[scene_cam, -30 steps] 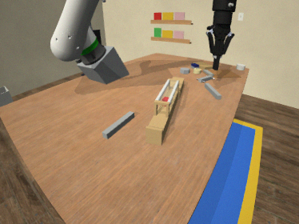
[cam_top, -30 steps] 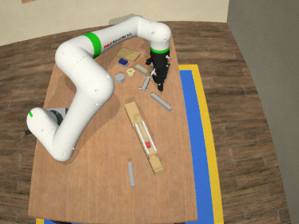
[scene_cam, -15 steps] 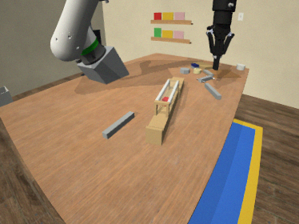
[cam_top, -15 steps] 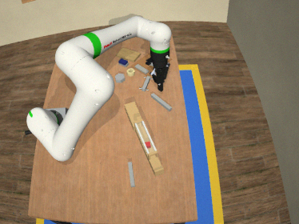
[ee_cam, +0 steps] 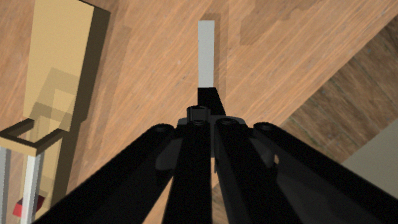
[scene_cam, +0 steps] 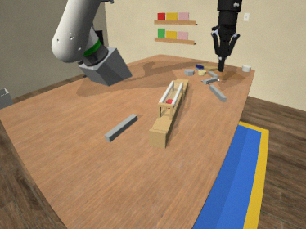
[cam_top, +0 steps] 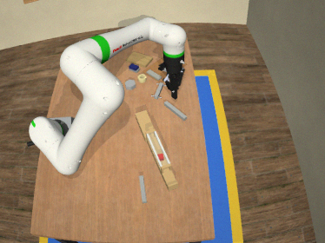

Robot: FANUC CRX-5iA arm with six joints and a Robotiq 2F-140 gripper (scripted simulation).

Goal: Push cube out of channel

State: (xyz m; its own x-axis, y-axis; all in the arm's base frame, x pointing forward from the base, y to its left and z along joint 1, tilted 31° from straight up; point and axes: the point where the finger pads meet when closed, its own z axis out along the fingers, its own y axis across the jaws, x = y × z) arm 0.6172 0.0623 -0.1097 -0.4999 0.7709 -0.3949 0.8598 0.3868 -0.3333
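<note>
The tan channel (cam_top: 155, 148) with white rails lies lengthwise on the table; it also shows in the exterior view (scene_cam: 171, 104) and at the left of the wrist view (ee_cam: 50, 90). The red cube (cam_top: 161, 157) sits inside it, towards the near end (scene_cam: 168, 101), and shows at the wrist view's bottom left (ee_cam: 25, 210). My gripper (cam_top: 174, 96) (scene_cam: 221, 69) is shut and empty. It points down over the far right part of the table, well away from the channel. A grey bar (ee_cam: 206, 52) lies on the table just beyond the fingertips (ee_cam: 206, 120).
Several grey bars lie around: one right of the channel (cam_top: 175, 110), one by the gripper (cam_top: 159, 90), one near the front (cam_top: 142, 188). A grey cylinder (cam_top: 129, 83), a cream ring (cam_top: 142, 77) and a blue block (cam_top: 133, 66) by a tan plate sit at the back. The table's right edge is close.
</note>
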